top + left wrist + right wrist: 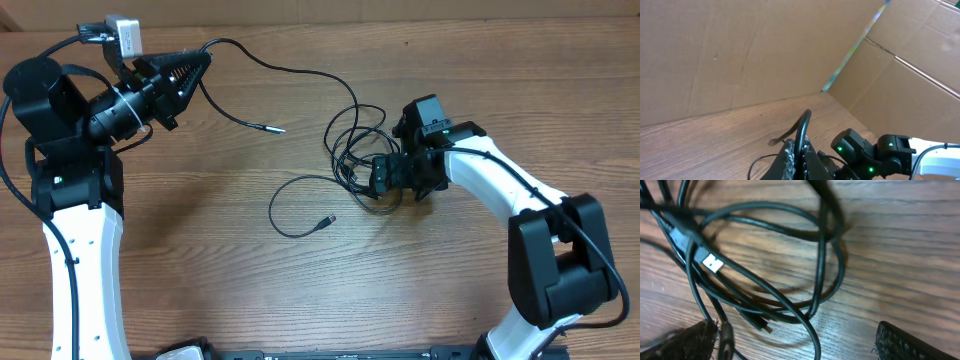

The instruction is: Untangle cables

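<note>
The cables are thin black cords. A tangle of loops (355, 150) lies at the table's middle right. One strand (290, 70) runs from it up to my left gripper (200, 65), which is shut on it and held above the table's back left. In the left wrist view the cord (801, 137) stands pinched between the fingers (799, 155). A free plug end (278, 128) lies below that strand. Another loop ends in a small plug (328, 220). My right gripper (400, 180) is open low over the tangle; its fingers (800, 347) straddle several cords (820, 245), including a white-tipped plug (713, 263).
Cardboard walls (740, 55) stand behind and beside the wooden table (220, 280). The right arm's white link (490, 175) curves from the front right to the tangle. The left arm's base (70, 180) stands at the front edge, left of the middle.
</note>
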Tool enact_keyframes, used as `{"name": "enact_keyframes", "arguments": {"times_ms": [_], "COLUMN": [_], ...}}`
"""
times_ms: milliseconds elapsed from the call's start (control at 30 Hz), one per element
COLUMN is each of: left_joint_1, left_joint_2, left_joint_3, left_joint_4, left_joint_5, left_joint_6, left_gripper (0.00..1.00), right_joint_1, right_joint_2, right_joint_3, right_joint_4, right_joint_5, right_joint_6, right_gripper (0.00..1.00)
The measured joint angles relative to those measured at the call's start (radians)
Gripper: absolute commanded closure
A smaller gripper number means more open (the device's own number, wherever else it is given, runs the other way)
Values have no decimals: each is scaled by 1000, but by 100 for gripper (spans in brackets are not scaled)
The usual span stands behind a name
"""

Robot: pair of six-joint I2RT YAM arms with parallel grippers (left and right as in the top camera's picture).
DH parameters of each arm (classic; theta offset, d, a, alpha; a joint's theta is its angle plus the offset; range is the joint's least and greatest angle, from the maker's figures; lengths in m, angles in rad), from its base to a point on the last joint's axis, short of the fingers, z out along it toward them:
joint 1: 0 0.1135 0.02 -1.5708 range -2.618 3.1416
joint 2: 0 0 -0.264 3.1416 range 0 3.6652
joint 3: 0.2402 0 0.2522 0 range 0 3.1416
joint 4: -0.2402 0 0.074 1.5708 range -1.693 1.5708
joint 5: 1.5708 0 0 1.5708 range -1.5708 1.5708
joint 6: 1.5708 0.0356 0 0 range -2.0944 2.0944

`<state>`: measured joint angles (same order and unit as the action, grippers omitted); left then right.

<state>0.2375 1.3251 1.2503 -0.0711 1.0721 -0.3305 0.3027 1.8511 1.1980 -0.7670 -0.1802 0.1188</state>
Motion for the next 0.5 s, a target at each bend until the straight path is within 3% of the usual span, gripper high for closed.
{"name": "enact_keyframes", "arguments": {"times_ms": [100,133,200,267,333,500], "left_joint_1": [0,0,0,0,0,0], "left_joint_2": [0,0,0,0,0,0], "left_joint_3": [0,0,0,0,0,0], "left_joint_4": [-11,-12,-12,-12,-12,-12], "left_joint_5": [-11,-14,-19,-22,-23,-27], "left_joint_6": [10,13,17,18,20,20], "left_gripper": [96,96,96,96,96,96], "right_joint_1": [0,0,0,0,0,-2], "right_joint_2": [24,36,55,72,82,95], "right_joint_3": [0,0,0,2,4,9], "right_joint_4": [34,49,70,85,93,88], "right_joint_5": [-6,-7,-3,5,12,12], "right_joint_6": [-51,-70,-94,-118,-124,-122], "right_gripper": [0,4,24,72,96,96]}}
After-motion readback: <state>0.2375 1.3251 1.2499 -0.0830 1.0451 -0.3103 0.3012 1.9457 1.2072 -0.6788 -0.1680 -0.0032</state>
